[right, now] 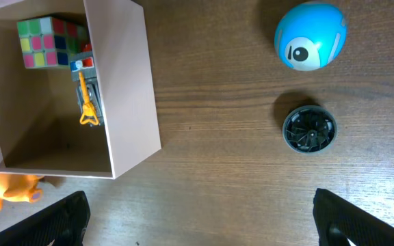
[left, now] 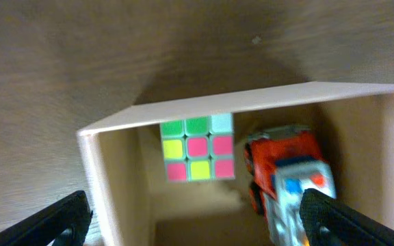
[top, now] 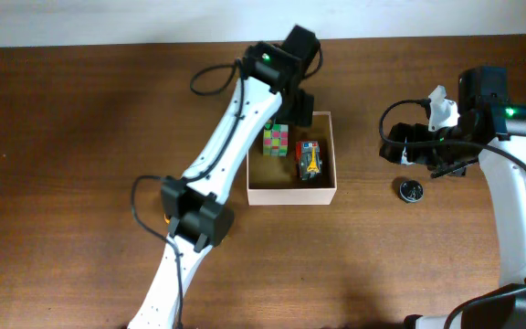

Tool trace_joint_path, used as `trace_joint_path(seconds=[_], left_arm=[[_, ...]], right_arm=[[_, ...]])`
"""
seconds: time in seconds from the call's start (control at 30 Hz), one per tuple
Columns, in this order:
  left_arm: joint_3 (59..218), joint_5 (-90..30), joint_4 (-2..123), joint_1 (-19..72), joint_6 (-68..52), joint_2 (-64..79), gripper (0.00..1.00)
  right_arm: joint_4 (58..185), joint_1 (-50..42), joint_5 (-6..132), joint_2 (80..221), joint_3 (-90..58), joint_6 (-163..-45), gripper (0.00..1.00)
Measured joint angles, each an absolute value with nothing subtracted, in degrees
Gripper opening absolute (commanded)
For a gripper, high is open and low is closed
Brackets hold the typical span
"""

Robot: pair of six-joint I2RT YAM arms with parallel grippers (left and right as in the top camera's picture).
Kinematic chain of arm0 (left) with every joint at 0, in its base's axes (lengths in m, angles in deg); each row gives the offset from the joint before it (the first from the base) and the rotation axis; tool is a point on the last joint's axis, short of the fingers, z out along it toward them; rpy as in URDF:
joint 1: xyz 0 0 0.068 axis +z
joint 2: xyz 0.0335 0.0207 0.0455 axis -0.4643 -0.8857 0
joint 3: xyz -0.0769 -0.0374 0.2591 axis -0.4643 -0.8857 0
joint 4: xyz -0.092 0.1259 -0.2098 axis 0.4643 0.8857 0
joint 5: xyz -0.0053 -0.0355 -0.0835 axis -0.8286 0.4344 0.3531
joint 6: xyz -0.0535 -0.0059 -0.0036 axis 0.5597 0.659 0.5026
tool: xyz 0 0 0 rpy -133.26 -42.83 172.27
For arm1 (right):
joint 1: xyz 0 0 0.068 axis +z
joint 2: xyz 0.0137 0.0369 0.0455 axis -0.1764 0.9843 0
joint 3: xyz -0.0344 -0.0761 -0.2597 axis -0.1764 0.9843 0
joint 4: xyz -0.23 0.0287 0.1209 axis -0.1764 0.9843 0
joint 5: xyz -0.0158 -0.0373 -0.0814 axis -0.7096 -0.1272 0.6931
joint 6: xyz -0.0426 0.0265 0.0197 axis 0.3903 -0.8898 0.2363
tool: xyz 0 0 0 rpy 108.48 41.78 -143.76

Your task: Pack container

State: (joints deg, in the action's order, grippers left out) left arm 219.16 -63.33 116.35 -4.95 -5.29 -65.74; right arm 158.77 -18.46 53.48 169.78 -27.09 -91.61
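Observation:
The container (top: 292, 195) is a square open box with white walls and a tan inside, at the table's middle. Inside lie a colour-tiled cube (top: 276, 140) and a red toy truck (top: 310, 160). My left gripper (top: 301, 108) hangs open and empty over the box's far edge. In the left wrist view its fingers (left: 197, 225) straddle the container (left: 252, 101), with the cube (left: 197, 149) and truck (left: 289, 174) below. My right gripper (top: 420, 151) is open and empty to the right of the box. In the right wrist view (right: 200, 219) it is over bare wood beside the container (right: 132, 89).
A black round disc (top: 411, 191) lies right of the box, also in the right wrist view (right: 309, 129). A blue ball with an eye (right: 310, 35) lies just beyond the disc. An orange toy (right: 9, 190) lies outside the box's near left corner.

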Motion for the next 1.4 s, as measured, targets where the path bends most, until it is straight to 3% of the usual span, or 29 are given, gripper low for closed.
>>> trace_joint_path(seconds=[0.07, 0.13, 0.2, 0.83, 1.4], left_arm=[[219.18, -62.42, 116.74, -4.93, -7.08, -63.36, 0.38], [219.36, -61.00, 117.79, -4.95, -8.37, -61.65, 0.13], [219.38, -59.42, 118.75, -5.09, -9.24, -60.91, 0.03], [200.30, -57.21, 112.37, -16.89, -10.82, -65.41, 0.02], [198.88, -62.55, 108.89, -16.89, -11.14, -65.41, 0.01]], right_arm=[[158.77, -18.46, 53.48, 169.78, -27.09, -91.56, 0.99], [158.77, -18.46, 53.48, 169.78, -27.09, -91.61, 0.99], [158.77, -18.46, 53.48, 169.78, -27.09, -91.56, 0.99], [158.77, -18.46, 53.48, 169.78, -27.09, -91.58, 0.99], [158.66, -18.46, 53.48, 169.78, -27.09, -91.58, 0.99]])
